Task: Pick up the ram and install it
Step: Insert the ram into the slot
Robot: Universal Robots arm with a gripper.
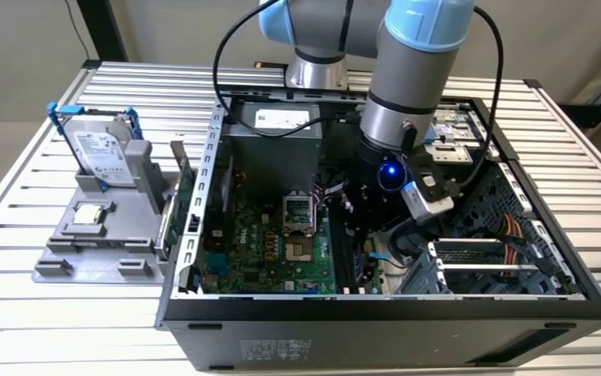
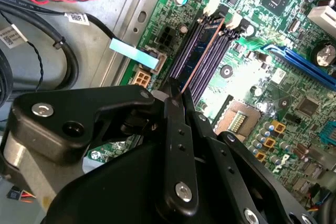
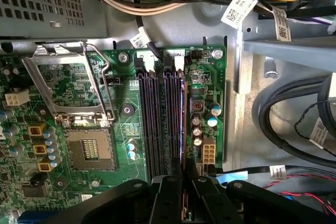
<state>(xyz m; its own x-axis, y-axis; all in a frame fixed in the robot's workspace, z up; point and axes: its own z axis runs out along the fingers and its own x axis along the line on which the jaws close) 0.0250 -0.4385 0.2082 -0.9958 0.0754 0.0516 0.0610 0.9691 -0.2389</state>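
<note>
The hand [image 2: 176,98] is shut tight on the ram [image 2: 202,45], which stands in a slot [image 3: 176,124] right under it. This looks like the install step; a straight, even push seems needed.

The black gripper [image 2: 176,98] fills the near part, its two fingers [image 2: 178,145] closed on the edge of the ram [image 2: 202,51]. The ram stands on edge in a memory slot [image 2: 210,61] of the green motherboard [image 2: 262,77]. Beside the board, black cables [image 2: 52,35] lie on the metal case floor [image 2: 126,9].
</note>
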